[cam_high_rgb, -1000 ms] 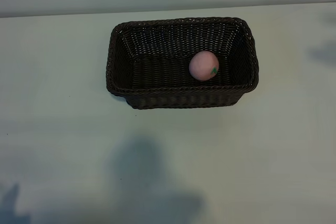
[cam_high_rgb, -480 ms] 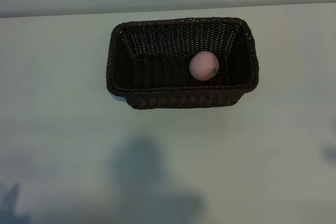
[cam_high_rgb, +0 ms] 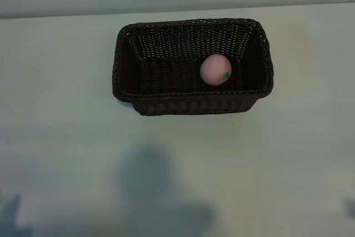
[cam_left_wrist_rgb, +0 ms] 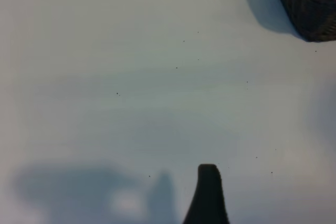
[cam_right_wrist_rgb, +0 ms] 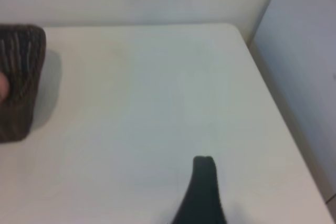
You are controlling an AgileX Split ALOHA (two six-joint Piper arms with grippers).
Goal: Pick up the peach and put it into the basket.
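The pale-pink peach lies inside the dark-brown woven basket, toward its right end, with nothing touching it. Neither arm appears in the exterior view. In the left wrist view one dark finger of my left gripper hangs over bare table, with a corner of the basket far off. The right wrist view shows one dark finger of my right gripper above the table, well away from the basket's end. A sliver of the peach shows there. Both grippers are open and hold nothing.
The pale table spreads around the basket, carrying soft arm shadows near the front. In the right wrist view the table's edge runs beside a wall.
A faint shadow at the right edge of the exterior view has slid from beside the basket down to the front corner. Peach and basket have not moved.
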